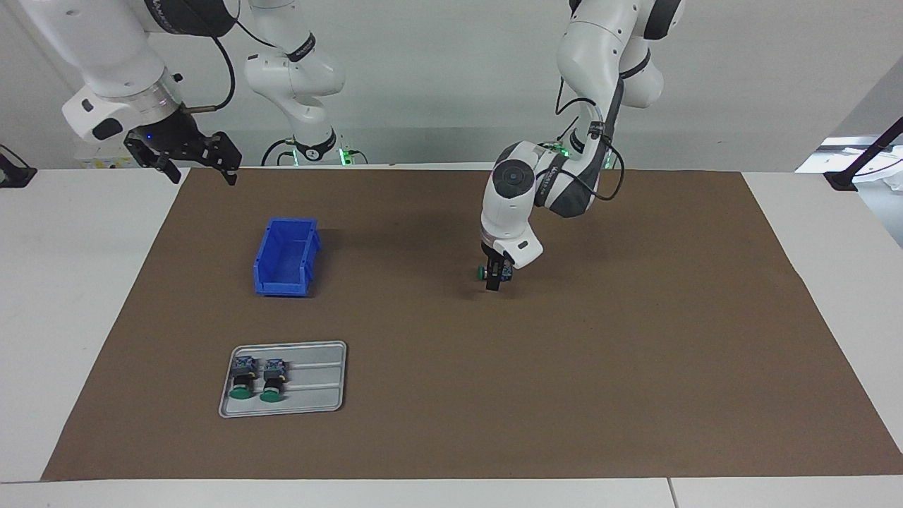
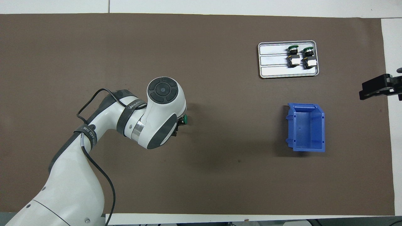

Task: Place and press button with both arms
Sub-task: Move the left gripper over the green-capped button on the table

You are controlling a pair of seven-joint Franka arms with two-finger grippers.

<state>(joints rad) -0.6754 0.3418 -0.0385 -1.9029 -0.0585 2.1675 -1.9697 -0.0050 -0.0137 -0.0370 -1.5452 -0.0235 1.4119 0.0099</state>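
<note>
Just below the middle of the facing view: the button point(image 1: 481, 271), down on the brown mat point(image 1: 635, 353), lying on its side, green cap toward the left of the frame. Right over it, the left gripper point(image 1: 496, 279), pointing straight down, fingers apart, one on each side of the button's dark middle. Not squeezed shut. Cannot tell if touching the button. In the overhead view, just left of the middle, only the green end peeking out from under the big white wrist.

Up in the upper left of the facing view, the right gripper point(image 1: 203, 175), waiting in the air over the edge of the mat, fingers spread wide, holding nothing.

In the left half of that frame, a blue bin point(image 1: 286, 257), open side up. In the lower left, a grey tray point(image 1: 317, 384) with two more green buttons point(image 1: 242, 381) side by side in it, caps toward the bottom of the frame.
</note>
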